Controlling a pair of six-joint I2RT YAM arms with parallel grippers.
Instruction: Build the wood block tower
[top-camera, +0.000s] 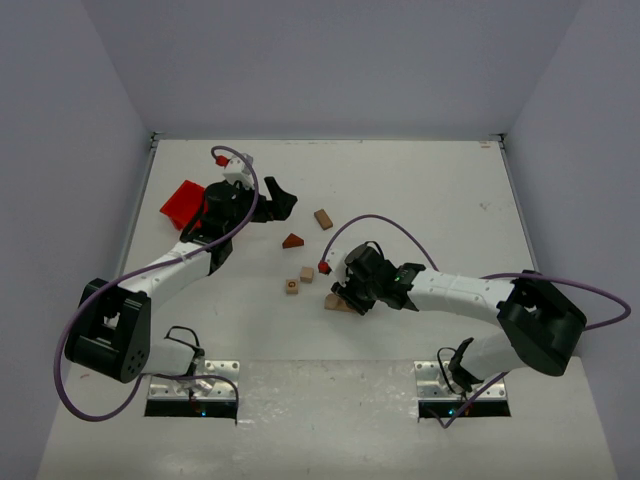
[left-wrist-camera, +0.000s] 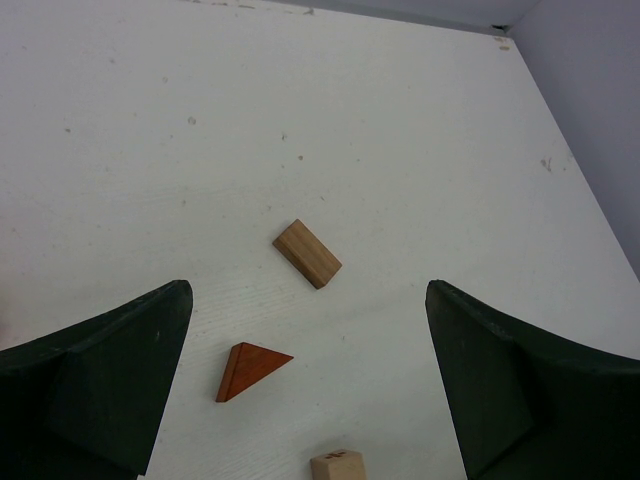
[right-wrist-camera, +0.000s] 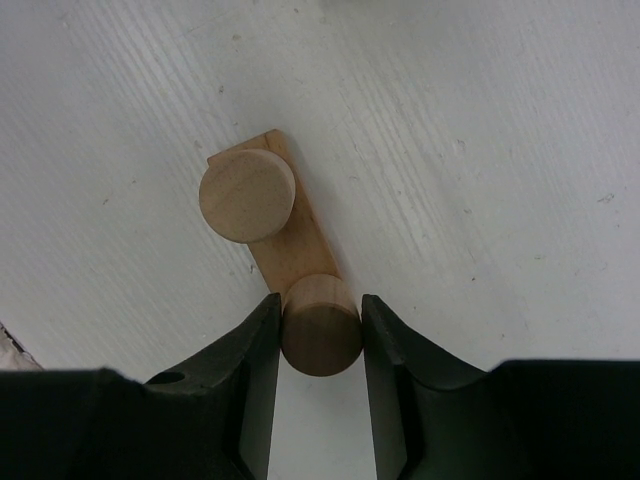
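A pale tan plank (right-wrist-camera: 292, 255) lies flat on the table with two short wooden cylinders standing on it. The far cylinder (right-wrist-camera: 247, 195) stands free at one end. At the near end my right gripper (right-wrist-camera: 320, 305) is shut on the near cylinder (right-wrist-camera: 320, 338), one finger on each side. From above, that right gripper (top-camera: 347, 290) sits over the plank (top-camera: 334, 304). My left gripper (left-wrist-camera: 308, 292) hangs open and empty above the dark reddish-brown triangle (left-wrist-camera: 248, 368) and a tan rectangular block (left-wrist-camera: 307, 253); a light cube (left-wrist-camera: 338, 467) shows at the bottom edge.
A red bin (top-camera: 181, 203) stands at the back left beside the left arm. Two small cubes (top-camera: 292, 286) (top-camera: 307, 274) lie between the arms, with the triangle (top-camera: 292, 241) and the rectangular block (top-camera: 323, 219) farther back. The right arm's purple cable loops over the table.
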